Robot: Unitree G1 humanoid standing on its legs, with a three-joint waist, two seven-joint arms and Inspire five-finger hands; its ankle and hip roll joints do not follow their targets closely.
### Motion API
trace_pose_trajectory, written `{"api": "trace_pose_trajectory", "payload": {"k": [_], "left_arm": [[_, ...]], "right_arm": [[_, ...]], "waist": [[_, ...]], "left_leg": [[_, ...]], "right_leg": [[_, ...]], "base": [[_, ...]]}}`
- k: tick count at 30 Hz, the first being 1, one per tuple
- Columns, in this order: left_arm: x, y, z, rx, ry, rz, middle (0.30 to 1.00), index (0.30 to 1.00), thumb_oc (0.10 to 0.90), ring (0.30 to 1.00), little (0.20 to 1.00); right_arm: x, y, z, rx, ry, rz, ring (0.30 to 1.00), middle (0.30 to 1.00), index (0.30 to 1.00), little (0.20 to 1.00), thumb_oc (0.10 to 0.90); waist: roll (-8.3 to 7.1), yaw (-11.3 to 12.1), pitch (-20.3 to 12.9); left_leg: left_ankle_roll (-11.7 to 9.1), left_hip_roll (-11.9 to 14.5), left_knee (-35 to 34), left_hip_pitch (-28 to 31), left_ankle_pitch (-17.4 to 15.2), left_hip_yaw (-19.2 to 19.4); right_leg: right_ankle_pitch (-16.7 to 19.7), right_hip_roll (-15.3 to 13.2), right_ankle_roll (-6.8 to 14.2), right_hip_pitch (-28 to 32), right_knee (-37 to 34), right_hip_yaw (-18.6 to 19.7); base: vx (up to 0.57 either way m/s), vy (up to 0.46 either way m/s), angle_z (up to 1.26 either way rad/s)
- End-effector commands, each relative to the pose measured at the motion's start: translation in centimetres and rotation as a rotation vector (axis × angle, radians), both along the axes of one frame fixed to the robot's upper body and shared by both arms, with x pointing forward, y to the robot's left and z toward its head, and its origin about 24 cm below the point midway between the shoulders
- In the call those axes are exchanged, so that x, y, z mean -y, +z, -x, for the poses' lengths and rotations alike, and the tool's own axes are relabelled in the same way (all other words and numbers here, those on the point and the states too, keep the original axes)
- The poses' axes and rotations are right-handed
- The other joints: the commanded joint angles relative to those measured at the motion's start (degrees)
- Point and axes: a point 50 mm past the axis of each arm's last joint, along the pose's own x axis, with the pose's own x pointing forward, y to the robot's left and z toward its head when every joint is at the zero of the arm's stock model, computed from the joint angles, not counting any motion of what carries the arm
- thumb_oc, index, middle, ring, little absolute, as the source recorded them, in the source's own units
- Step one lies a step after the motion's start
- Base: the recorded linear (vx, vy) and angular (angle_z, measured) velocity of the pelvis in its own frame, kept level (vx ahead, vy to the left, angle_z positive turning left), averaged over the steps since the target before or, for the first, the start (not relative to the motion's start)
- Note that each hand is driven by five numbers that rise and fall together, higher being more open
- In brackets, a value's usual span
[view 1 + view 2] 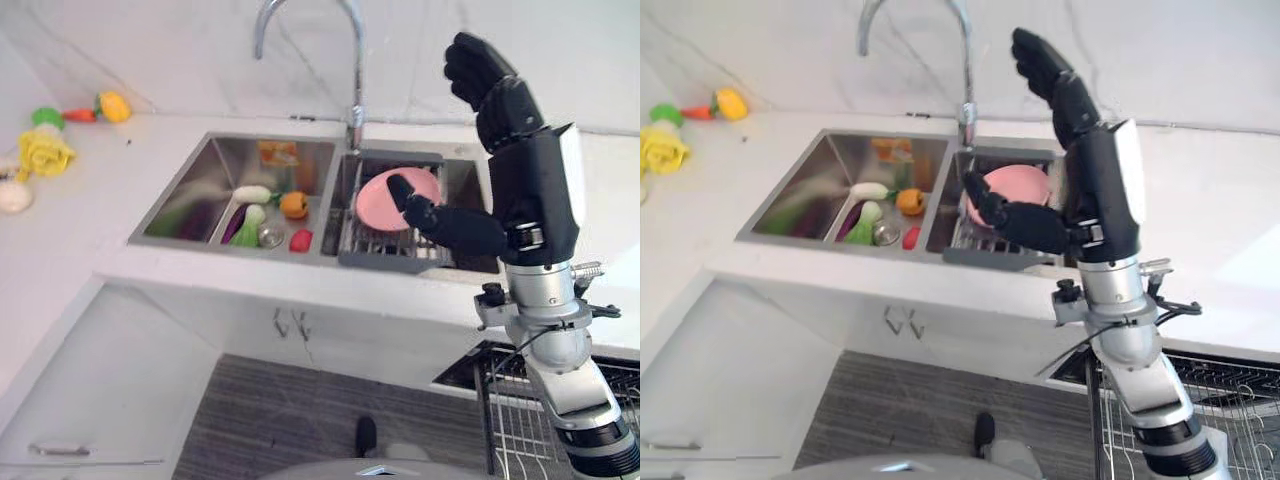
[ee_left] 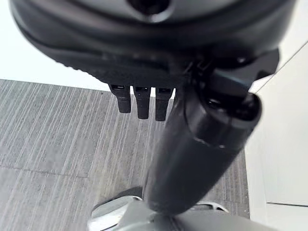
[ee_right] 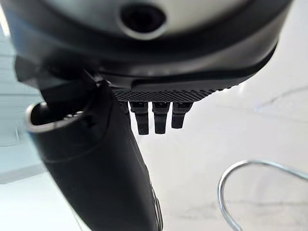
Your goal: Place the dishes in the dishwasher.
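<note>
A pink plate stands tilted in a grey dish rack inside the sink's right basin. My right hand is raised upright above the counter, just right of the plate and nearer to me, open, fingers straight up and thumb stretched across in front of the plate. It holds nothing. Its own wrist view shows the right hand against the pale wall with the faucet's curve beyond. My left hand hangs over the grey floor, open, with nothing in it. The dishwasher's wire rack is pulled out at lower right.
The left sink basin holds toy vegetables and a drain. A tall chrome faucet rises behind the sink. More toy food lies on the white counter at far left. White cabinet doors stand below the sink.
</note>
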Motion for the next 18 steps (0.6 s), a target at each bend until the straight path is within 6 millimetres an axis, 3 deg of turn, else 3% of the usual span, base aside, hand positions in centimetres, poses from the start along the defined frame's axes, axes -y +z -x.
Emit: {"api": "trace_pose_trajectory", "payload": {"k": [1, 3, 5, 7, 10, 13, 18], "left_arm": [[-1.8, 0.5, -1.5, 0.064, 0.025, -0.08, 0.9, 0.9, 0.8, 0.9, 0.9], [-1.6, 0.4, -1.1, 0.046, 0.002, -0.064, 0.9, 0.9, 0.8, 0.9, 0.9], [-0.7, 0.2, -1.0, 0.046, -0.014, 0.003, 0.9, 0.9, 0.8, 0.9, 0.9], [0.0, 0.0, 0.1, 0.018, 0.022, 0.028, 0.9, 0.9, 0.8, 0.9, 0.9], [0.0, 0.0, -0.2, 0.028, 0.022, 0.024, 0.9, 0.9, 0.8, 0.9, 0.9], [-0.4, 0.1, 0.0, 0.006, -0.009, 0.007, 0.9, 0.9, 0.8, 0.9, 0.9], [-0.2, 0.0, 1.1, -0.015, 0.025, 0.019, 0.9, 0.9, 0.8, 0.9, 0.9]], "right_arm": [[-0.4, 4.4, 2.2, 0.301, 0.111, -0.085, 0.9, 0.9, 0.9, 0.9, 0.8], [-0.5, 4.4, 1.6, 0.283, 0.116, -0.08, 0.9, 0.9, 0.9, 0.9, 0.8], [-0.4, 4.7, 1.5, 0.277, 0.115, -0.046, 0.9, 0.9, 0.9, 0.9, 0.8], [-0.3, 4.1, 1.6, 0.246, 0.121, -0.066, 0.9, 0.9, 0.9, 0.9, 0.8], [0.2, 3.4, 1.8, 0.21, 0.097, -0.049, 0.9, 0.9, 0.9, 0.9, 0.8], [0.7, 2.6, 2.1, 0.166, 0.088, -0.042, 0.9, 0.9, 0.9, 0.9, 0.8], [1.2, 2.5, 2.5, 0.17, 0.066, -0.051, 0.9, 0.9, 0.9, 0.9, 0.8]], "waist": [[-4.52, -0.1, 3.4], [-4.11, 0.4, 3.1], [-3.49, 0.9, 2.9], [-2.57, 0.0, 1.9], [-1.51, -0.7, 0.1], [-1.42, -2.0, -0.9], [-1.79, -2.3, -0.8]], "left_leg": [[-0.9, -1.6, -2.9, -4.1, 6.2, -5.9], [0.8, -1.3, -10.0, -4.4, 3.7, -6.1], [0.7, 0.2, -14.9, -5.3, 4.9, -8.0], [0.7, 0.6, -17.6, -3.7, 5.2, -6.8], [0.6, 0.9, -22.2, -0.4, 5.7, -6.1], [-0.1, 1.6, -22.7, 1.4, 5.1, -5.1], [-0.2, 2.4, -22.7, 2.0, 4.9, -5.1]], "right_leg": [[-2.3, -4.2, 8.4, 7.8, -2.8, 0.0], [-2.7, -4.4, 9.3, 8.4, -3.5, 1.5], [-3.0, -4.9, 10.4, 9.4, -3.9, 2.4], [-3.3, -4.7, 10.7, 9.1, -4.1, 2.9], [-3.6, -3.9, 10.6, 9.2, -4.1, 3.4], [-3.7, -3.4, 10.3, 9.4, -4.1, 3.3], [-4.1, -2.7, 10.0, 9.5, -4.1, 3.5]], "base": [[0.19, -0.085, -0.23], [0.21, 0.047, -0.46], [0.16, 0.057, -0.67], [0.1, 0.025, -0.65], [0.15, 0.062, -0.48], [0.08, 0.012, -0.36], [0.04, -0.04, -0.06]]}}
